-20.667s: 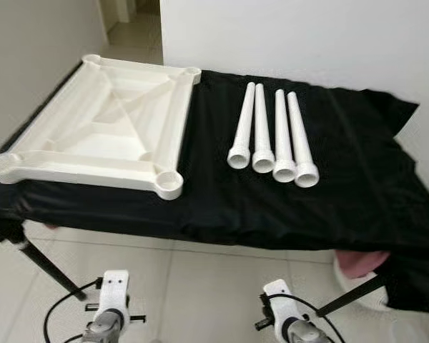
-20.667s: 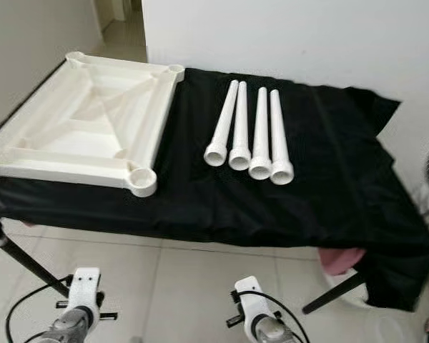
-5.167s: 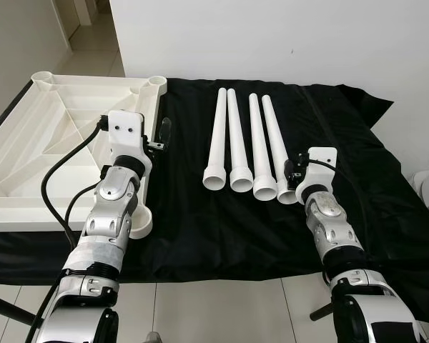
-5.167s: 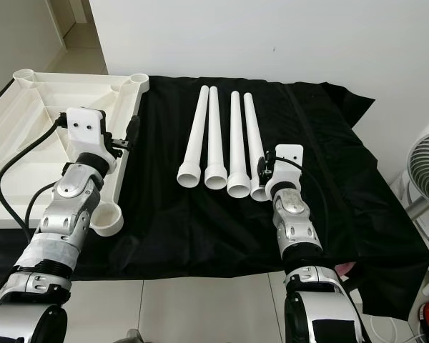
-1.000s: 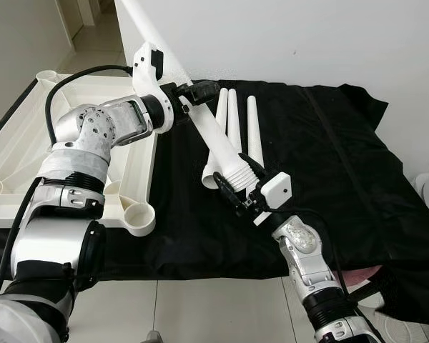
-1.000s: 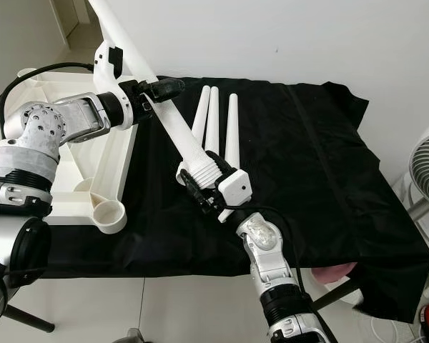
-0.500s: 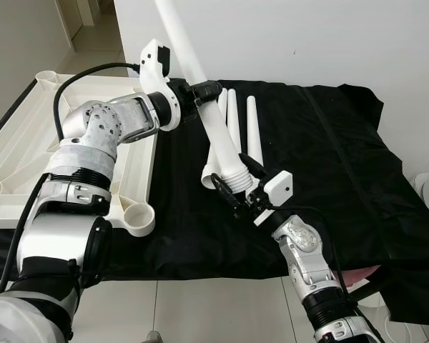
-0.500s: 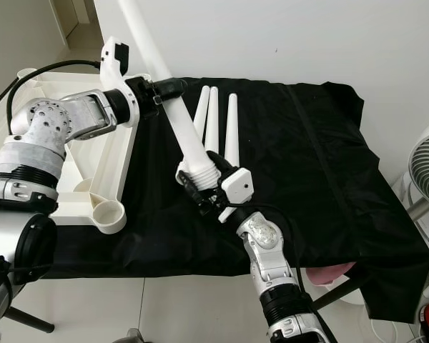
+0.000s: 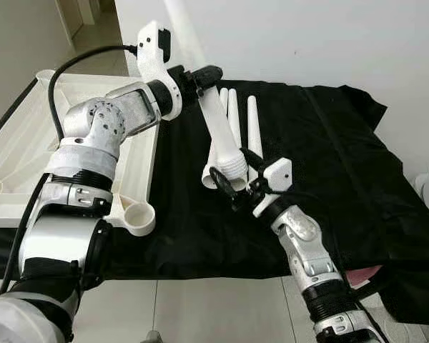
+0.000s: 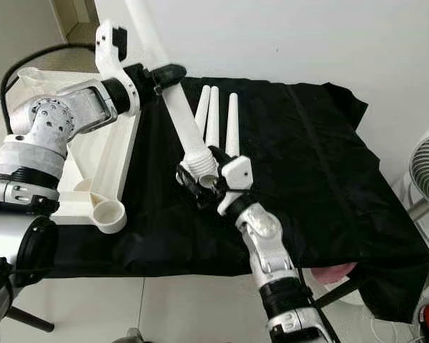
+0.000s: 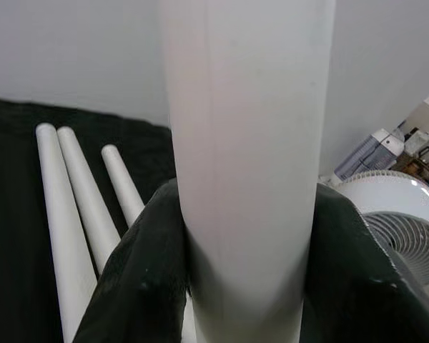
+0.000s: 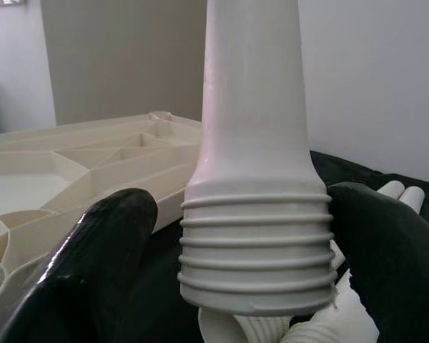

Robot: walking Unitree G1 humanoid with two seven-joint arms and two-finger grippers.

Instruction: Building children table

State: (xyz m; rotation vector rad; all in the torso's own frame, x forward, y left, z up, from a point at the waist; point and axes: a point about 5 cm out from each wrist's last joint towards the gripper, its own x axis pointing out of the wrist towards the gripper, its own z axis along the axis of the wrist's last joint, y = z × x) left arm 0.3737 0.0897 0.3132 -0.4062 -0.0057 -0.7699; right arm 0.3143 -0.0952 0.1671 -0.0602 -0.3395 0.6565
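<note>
From the head views, we've swung the leg (image 9: 216, 125) we picked up more upright than it was half a second back; it now stands steep over the black-draped table (image 9: 343, 164), slim end leaning up toward the wall, threaded end just above the three spare legs (image 9: 236, 118) lying side by side. Our left gripper (image 9: 200, 73) is clamped around the shaft, and our right gripper (image 10: 204, 180) sits at the threaded end. That looks to us like lining it up for a corner socket (image 9: 136, 216) on the upturned tabletop (image 9: 28, 157) to the left, so the first leg still isn't in. In the left wrist view the fingers (image 11: 136, 279) hug the shaft on both sides, definitely clenched. In the right wrist view the fingers (image 12: 104, 250) flank the ribbed thread (image 12: 256, 246) with a gap on one side, so we can't tell if it's actually gripping. No brands, labels or writing readable anywhere.
</note>
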